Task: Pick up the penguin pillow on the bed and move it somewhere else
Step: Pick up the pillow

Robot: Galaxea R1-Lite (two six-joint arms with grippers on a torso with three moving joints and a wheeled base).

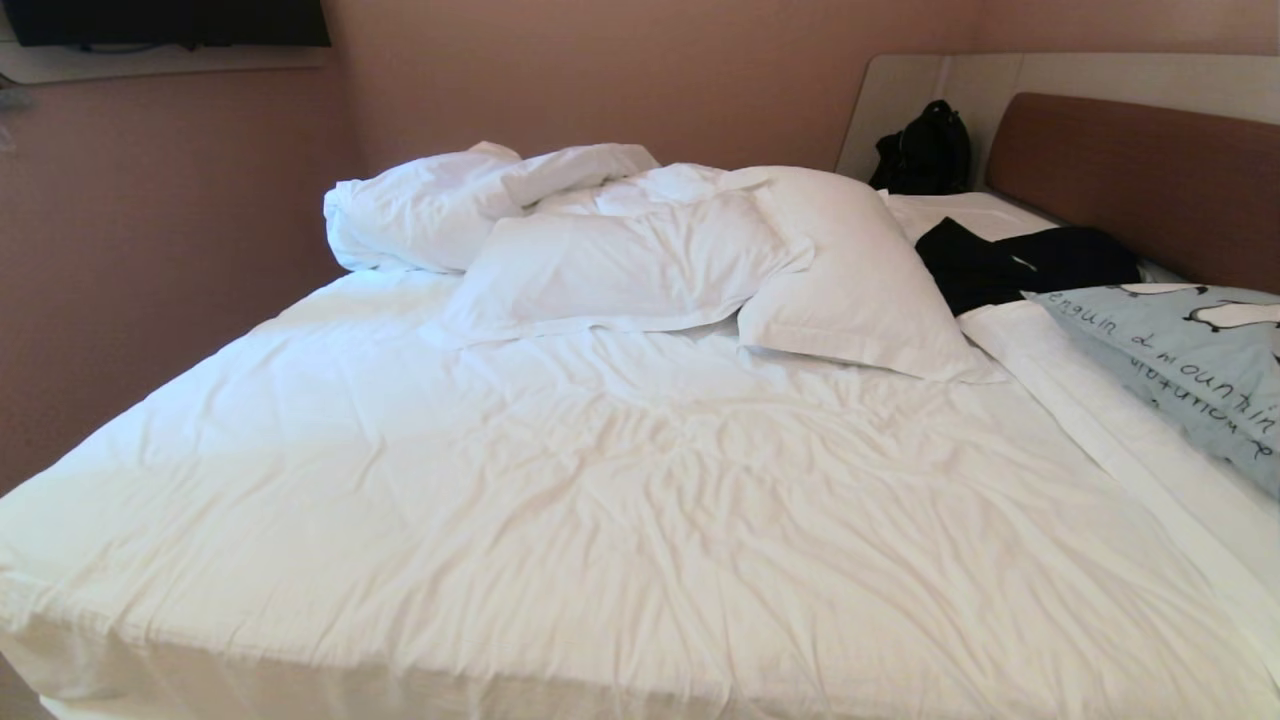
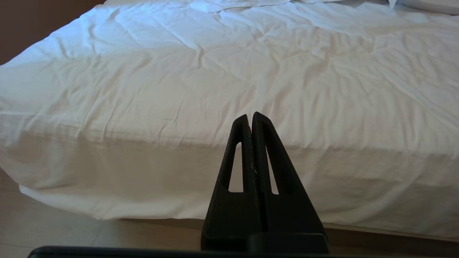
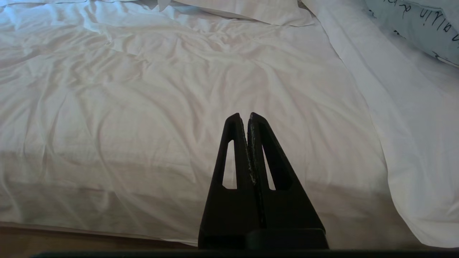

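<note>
**Inspector:** Black plastic is showing closest to both wrist cameras. The left gripper (image 2: 250, 116) is hanging off the near edge of the bed (image 2: 150, 107), jaws pressed together, gripping nothing. The right gripper (image 3: 245, 117) is sitting in the same posture, jaws also closed on nothing. Neither arm is appearing in the head view.

**Clerk:** And what is lying under them?

**Inspector:** Pale floor (image 2: 53, 229) is showing beneath the left gripper, with the white sheet draping down over the mattress edge. Beyond that, wrinkled white bedding is stretching across the whole near half of the bed.

**Clerk:** Where is the task item sitting?

**Inspector:** The penguin pillow (image 1: 1190, 360) is lying on the bed's right side, towards the headboard (image 1: 1140, 170), partly cut off by the edge of the head view. It is resting on a folded-back band of white duvet (image 1: 1100, 420) and is well apart from both grippers. Its corner is also showing in the right wrist view.

**Clerk:** Further back?

**Inspector:** A dark garment (image 1: 1010, 262) is lying just behind the penguin pillow. Two white pillows (image 1: 650, 265) are leaning together mid-bed, with bunched white bedding (image 1: 430, 205) piling up behind them. A black backpack (image 1: 925, 150) is standing at the far corner, against the beige surround.
</note>
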